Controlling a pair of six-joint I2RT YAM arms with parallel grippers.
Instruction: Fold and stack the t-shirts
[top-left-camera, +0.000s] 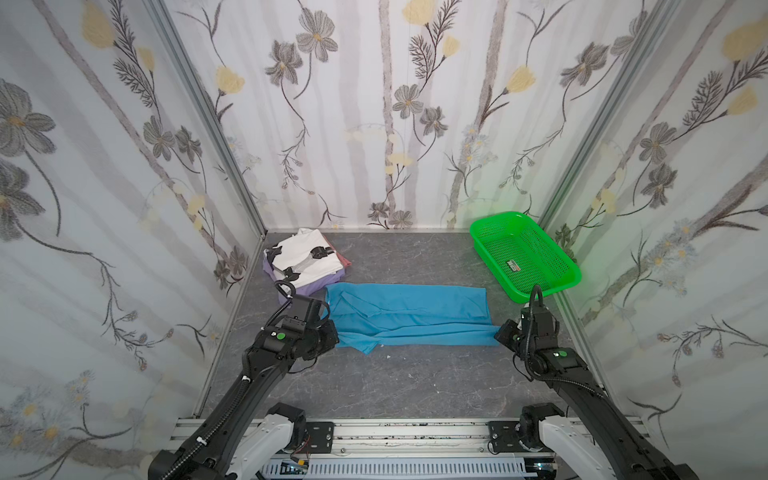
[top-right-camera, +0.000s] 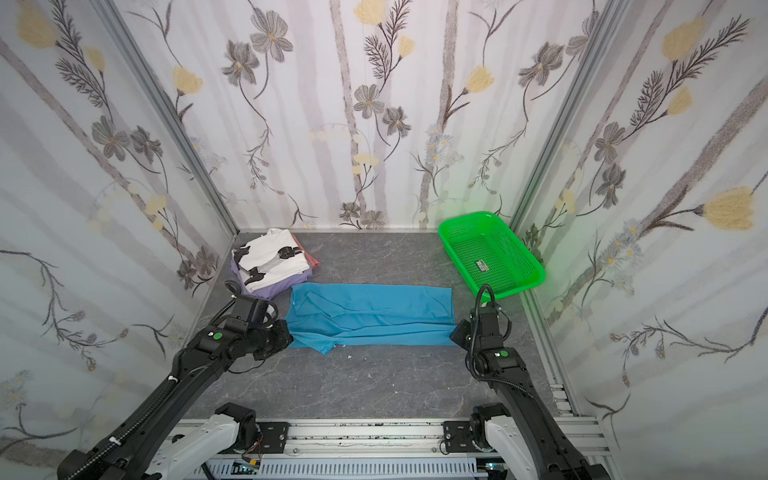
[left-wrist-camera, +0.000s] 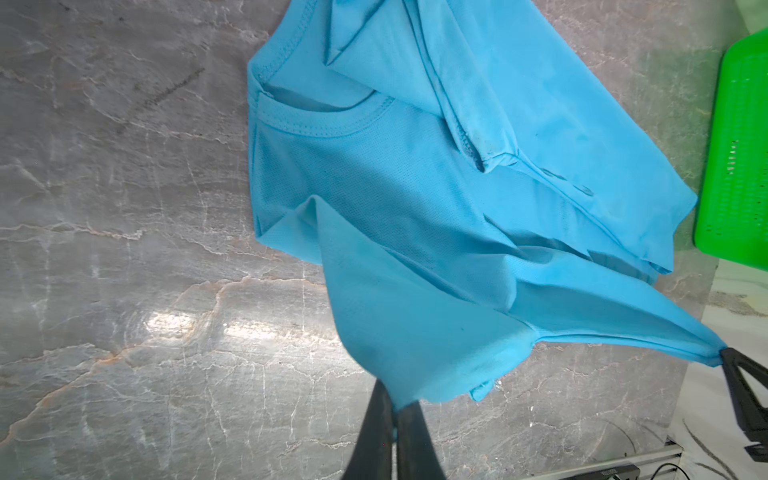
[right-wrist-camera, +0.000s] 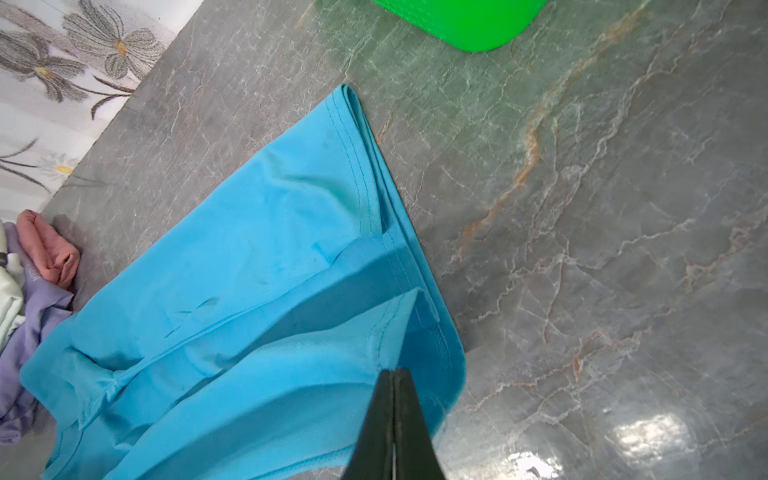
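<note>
- Grey marble-look tabletop (top-left-camera: 395, 382) inside flowered curtain walls carries all the clothes.
- The blue t-shirt (top-left-camera: 407, 311) lies flat in the middle of it, as a long narrow band.
- Its long axis runs from left to right in both top views. The collar end points to the left, and the hem end points to the right, toward the basket.
- The left gripper (left-wrist-camera: 395, 409) is clamped on the near corner at the collar end. The right gripper (right-wrist-camera: 394, 374) is clamped on the near hem corner, and both corners are a little lifted.
- Three shirts seem finished: the white printed shirt (top-left-camera: 305, 255) lies on the lavender shirt (top-left-camera: 291, 286), with the pinkish-red shirt (top-left-camera: 343, 261) at the bottom of the stack, in the far left corner.
- Probably left: to finish the lengthwise fold, fold the band across, and put it on the stack.
- The green mesh basket (top-left-camera: 523, 249) stands empty at the far right.
</note>
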